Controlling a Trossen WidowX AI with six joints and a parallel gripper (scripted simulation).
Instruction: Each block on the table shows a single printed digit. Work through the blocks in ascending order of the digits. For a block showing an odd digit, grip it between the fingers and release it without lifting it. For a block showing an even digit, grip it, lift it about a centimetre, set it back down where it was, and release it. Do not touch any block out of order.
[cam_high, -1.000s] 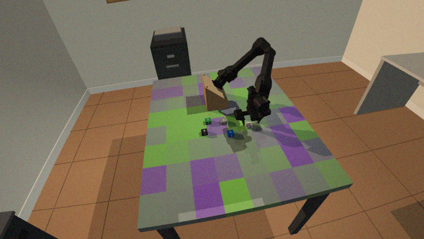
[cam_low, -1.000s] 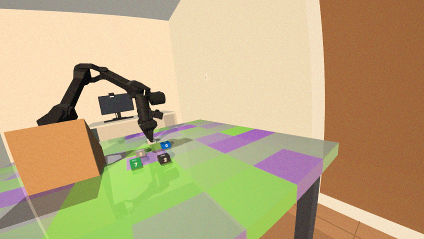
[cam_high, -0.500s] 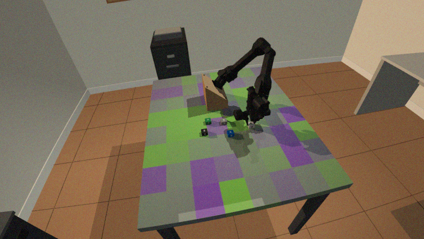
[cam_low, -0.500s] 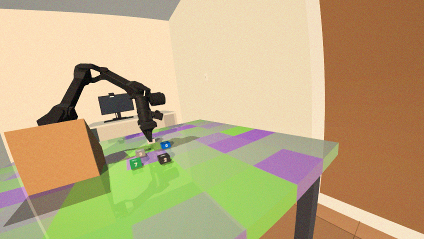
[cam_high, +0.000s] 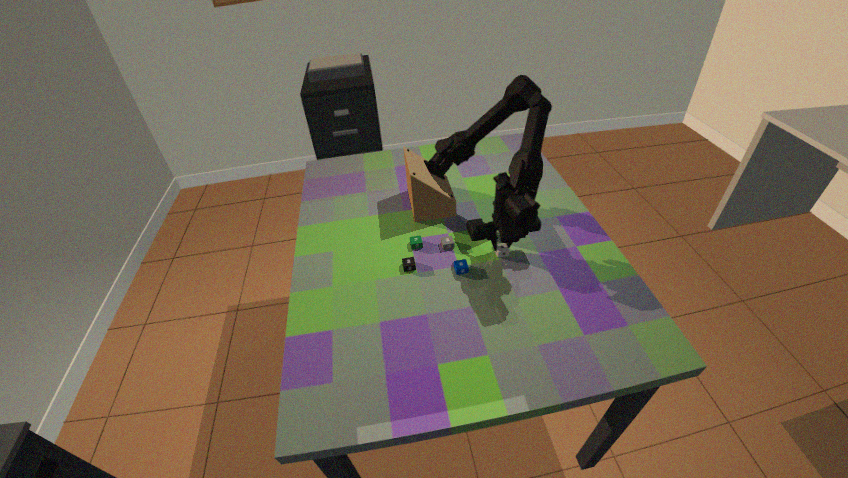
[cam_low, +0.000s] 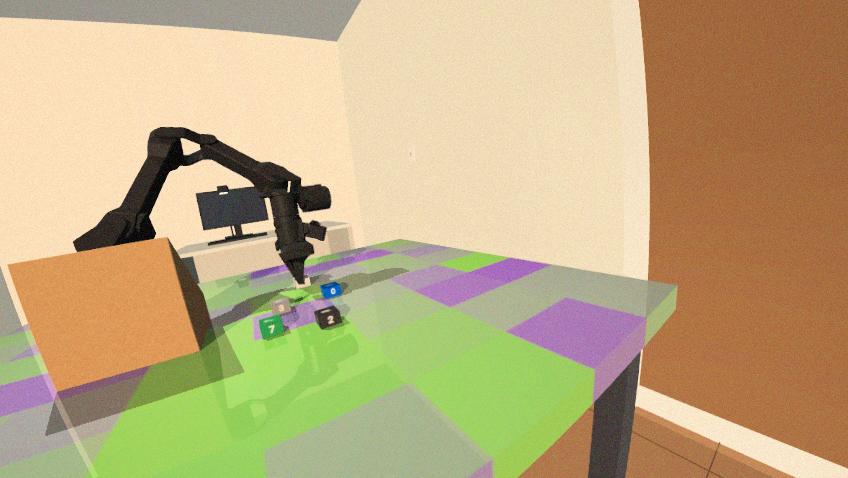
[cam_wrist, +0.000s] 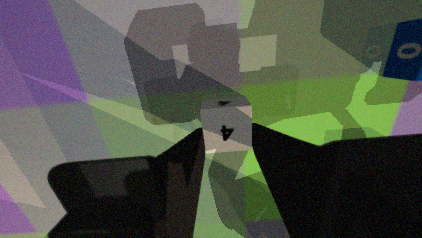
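My gripper (cam_wrist: 226, 131) (cam_low: 301, 282) is shut on the white block (cam_wrist: 226, 120) (cam_high: 502, 250) (cam_low: 303, 283), which shows a 4; a fingertip is at each of its sides. Whether the block touches the table cannot be told for sure. The blue block (cam_high: 460, 266) (cam_low: 331, 290) (cam_wrist: 407, 50) shows a 0. The black block (cam_high: 408, 264) (cam_low: 328, 318) shows a 2. The grey block (cam_high: 447, 242) (cam_low: 280, 306) shows a 3. The green block (cam_high: 416, 242) (cam_low: 271, 327) shows a 7. These four stand apart from the gripper.
The patchwork table (cam_high: 356, 368) (cam_low: 534, 391) carries everything. A wooden wedge-shaped box (cam_high: 432, 201) (cam_low: 112, 314) stands by the arm's base, behind the green and grey blocks in the top view. The gripper's shadow falls beside the blue block.
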